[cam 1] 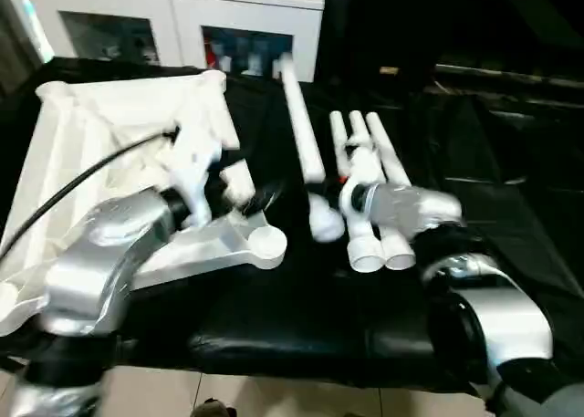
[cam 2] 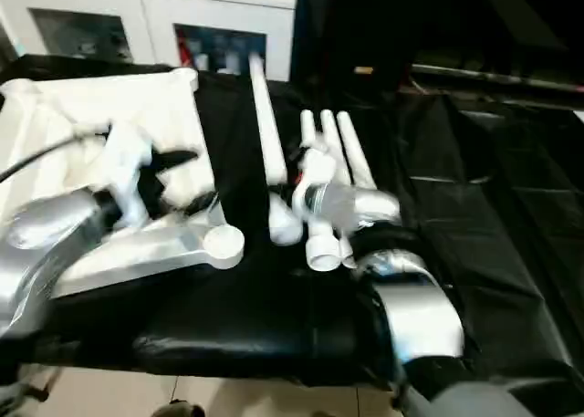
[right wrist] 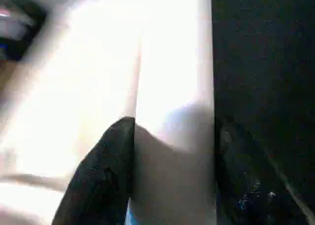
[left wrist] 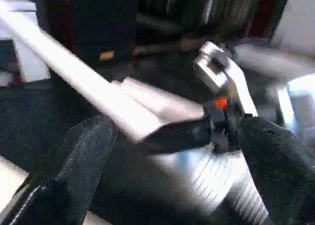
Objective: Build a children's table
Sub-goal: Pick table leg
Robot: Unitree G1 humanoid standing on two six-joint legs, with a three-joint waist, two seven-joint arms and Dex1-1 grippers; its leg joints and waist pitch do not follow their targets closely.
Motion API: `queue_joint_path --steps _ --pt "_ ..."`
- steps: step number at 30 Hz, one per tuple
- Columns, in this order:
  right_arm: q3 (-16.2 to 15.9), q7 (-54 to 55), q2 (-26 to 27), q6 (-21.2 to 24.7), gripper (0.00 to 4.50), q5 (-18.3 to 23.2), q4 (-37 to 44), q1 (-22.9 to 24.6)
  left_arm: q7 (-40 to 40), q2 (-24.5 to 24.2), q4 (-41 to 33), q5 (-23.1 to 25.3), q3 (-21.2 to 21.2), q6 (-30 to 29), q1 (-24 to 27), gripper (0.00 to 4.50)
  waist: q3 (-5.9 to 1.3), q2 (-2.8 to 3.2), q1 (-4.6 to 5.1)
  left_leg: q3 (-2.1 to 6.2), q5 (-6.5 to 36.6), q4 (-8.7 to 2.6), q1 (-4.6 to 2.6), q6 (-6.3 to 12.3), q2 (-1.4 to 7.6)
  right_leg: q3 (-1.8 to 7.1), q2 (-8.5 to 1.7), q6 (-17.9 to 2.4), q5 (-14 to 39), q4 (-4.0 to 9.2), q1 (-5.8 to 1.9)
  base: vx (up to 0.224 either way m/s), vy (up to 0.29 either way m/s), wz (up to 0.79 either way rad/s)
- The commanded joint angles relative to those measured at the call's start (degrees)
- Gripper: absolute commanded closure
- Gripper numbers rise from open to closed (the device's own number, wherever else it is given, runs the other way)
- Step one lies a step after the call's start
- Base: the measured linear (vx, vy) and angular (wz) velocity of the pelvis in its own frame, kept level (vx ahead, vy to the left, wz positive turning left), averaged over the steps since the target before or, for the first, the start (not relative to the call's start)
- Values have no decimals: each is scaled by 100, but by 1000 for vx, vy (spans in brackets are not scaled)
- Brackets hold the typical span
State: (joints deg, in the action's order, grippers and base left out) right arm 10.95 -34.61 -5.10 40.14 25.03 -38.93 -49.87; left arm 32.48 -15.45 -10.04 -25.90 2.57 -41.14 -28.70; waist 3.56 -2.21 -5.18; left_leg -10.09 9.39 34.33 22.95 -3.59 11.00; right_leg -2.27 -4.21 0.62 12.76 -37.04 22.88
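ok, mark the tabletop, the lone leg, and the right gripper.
tabletop [cam 1: 109, 116]: left eye view, ribbed underside.
lone leg [cam 1: 301, 130]: left eye view, mid-shaft.
right gripper [right wrist: 172, 166]: right wrist view, between its fingers, which straddle a leg.

White tabletop [cam 2: 91, 134] lies underside up on the black-draped table [cam 2: 474, 234], toward its left edge, one rounded corner socket [cam 2: 224, 244] pointing to the near edge. Three white legs [cam 2: 265, 143] lie bunched lengthwise near the table's middle, a lone fourth held up just to their left, flared ends toward the near edge. Left gripper [cam 2: 173, 175] hovers over the tabletop's right rim, black fingers spread; right gripper [cam 2: 315, 184] has its fingers closed on the lone leg. White glass-door cabinet [cam 2: 155, 25] stands beyond the far edge.
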Motion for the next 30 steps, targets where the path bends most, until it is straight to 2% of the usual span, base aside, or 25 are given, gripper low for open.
queue_joint_path --steps 1,2,3,4,5,6,7,8,10,15,18,19,20,22,25,26,29,30 --pt "3 -743 -265 400 258 619 1183 348 -257 410 248 -706 321 -592 -398 0 -491 63 -34 9 336 -335 -181 -26 147 191 -269 -1441 -1368 283 -349 0 0 0" --pt "-4 -774 -283 420 259 645 1243 378 -276 446 270 -751 347 -627 -427 0 -474 52 -67 -1 360 -327 -182 11 134 201 -273 -1437 -1247 309 -363 0 0 0" --pt "-58 -1032 -436 555 259 858 1735 629 -434 749 465 -1154 564 -830 -670 0 -480 57 -83 4 397 -329 -202 21 159 202 -294 -1468 -1169 314 -342 0 0 0" --pt "-65 -1113 -487 586 259 930 1892 714 -493 845 535 -1270 630 -839 -750 0 -474 53 -138 6 410 -321 -191 5 143 195 -290 -1485 -1067 329 -362 0 0 0" --pt "-57 -1170 -534 639 259 1000 2042 793 -561 928 614 -1371 700 -846 -834 0 -454 17 -137 8 487 -340 -167 15 144 196 -301 -1482 -860 352 -360 0 0 0" --pt "-40 -1244 -602 728 259 1101 2256 905 -666 1044 732 -1507 806 -863 -958 0 -451 34 -151 13 559 -350 -173 -23 150 195 -307 -1424 -602 377 -351 0 0 0" --pt "-15 -1274 -626 777 259 1159 2372 959 -713 1093 788 -1570 868 -878 -1018 0 -453 25 -158 6 606 -344 -188 -33 146 195 -301 -1409 -506 390 -347 0 0 0" --pt "51 -1334 -691 906 259 1323 2688 1100 -817 1219 933 -1808 1045 -949 -1174 0 -443 80 -148 15 670 -352 -177 -90 139 198 -297 -1375 -386 403 -351 0 0 0" --pt "95 -1380 -736 1008 259 1463 3021 1252 -917 1342 1040 -2079 1251 -1077 -1315 0 -451 54 -160 32 722 -355 -172 -104 144 192 -305 -1352 -330 412 -353 0 0 0" --pt "5 -1430 -807 1095 259 1562 3522 1492 -1087 1572 960 -2587 1511 -1422 -1464 0 -437 66 -148 39 850 -361 -169 -143 147 187 -306 -1291 40 450 -327 0 0 0" --pt "-156 -1427 -833 1079 259 1557 3730 1587 -1246 1619 945 -2673 1496 -1563 -1471 0 -434 75 -161 51 870 -374 -170 -171 161 184 -307 -1211 102 462 -318 0 0 0" --pt "-260 -1384 -837 1046 259 1492 3806 1617 -1364 1653 943 -2693 1486 -1648 -1468 28 -438 76 -164 53 859 -369 -172 -177 160 183 -305 -1204 79 457 -315 0 0 0" --pt "-479 -1245 -829 938 259 1248 3863 1635 -1561 1709 921 -2678 1451 -1761 -1443 28 -443 72 -165 59 808 -371 -166 -194 163 181 -302 -1182 -4 447 -319 0 0 0" --pt "-656 -1033 -800 849 259 976 3840 1623 -1764 1759 866 -2677 1450 -1870 -1421 41 -433 68 -164 61 801 -374 -155 -233 153 182 -305 -1131 30 459 -318 0 0 0" --pt "-736 -831 -773 778 259 765 3761 1597 -1928 1787 823 -2670 1475 -1924 -1418 72 -435 58 -164 64 822 -378 -158 -283 151 186 -309 -1049 121 466 -318 0 0 0" --pt "-805 -545 -737 651 259 495 3635 1559 -2196 1788 800 -2534 1467 -1942 -1436 74 -435 66 -164 68 819 -378 -153 -288 149 186 -306 -1030 103 463 -314 0 0 0" --pt "-859 -336 -725 591 259 398 3623 1570 -2426 1744 773 -2394 1389 -1989 -1457 107 -430 73 -157 73 852 -390 -161 -334 152 185 -304 -947 169 475 -308 0 0 0" --pt "-871 -300 -726 588 259 406 3635 1578 -2479 1744 769 -2398 1381 -2018 -1463 116 -441 95 -171 73 851 -380 -170 -351 150 186 -306 -949 113 468 -305 0 0 0"
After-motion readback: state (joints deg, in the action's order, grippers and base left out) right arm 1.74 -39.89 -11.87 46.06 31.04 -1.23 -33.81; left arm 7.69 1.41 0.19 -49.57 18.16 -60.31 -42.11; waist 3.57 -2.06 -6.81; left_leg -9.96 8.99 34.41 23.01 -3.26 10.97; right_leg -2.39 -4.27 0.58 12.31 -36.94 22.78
